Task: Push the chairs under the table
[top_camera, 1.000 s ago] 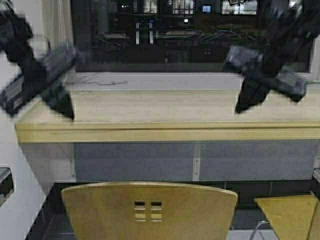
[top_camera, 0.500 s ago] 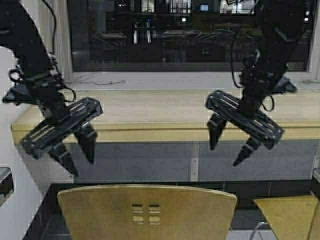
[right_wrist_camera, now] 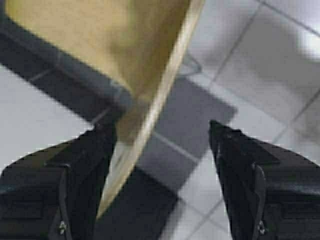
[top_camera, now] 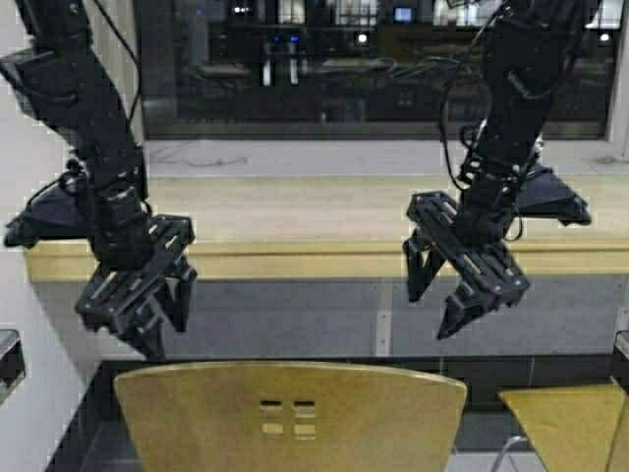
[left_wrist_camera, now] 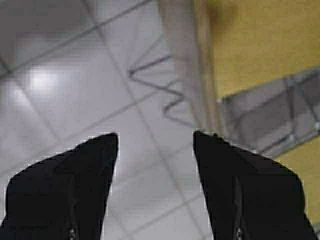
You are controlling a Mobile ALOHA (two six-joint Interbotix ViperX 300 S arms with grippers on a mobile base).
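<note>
Chair (top_camera: pixel 291 413), short of desk (top_camera: pixel 324 258) front edge: left tool (top_camera: pixel 157 315), right tool (top_camera: pixel 432 300) both open above backrest; lower evenly, push straight.

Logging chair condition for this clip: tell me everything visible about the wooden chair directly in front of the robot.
The chair shows only its backrest: tan light wood, curved top edge, four small rectangular cutouts in the middle. It stands upright below the table, not yet under it. The left gripper hangs open just above its left corner; contact unclear. The right gripper hangs open, clear above it.
</note>
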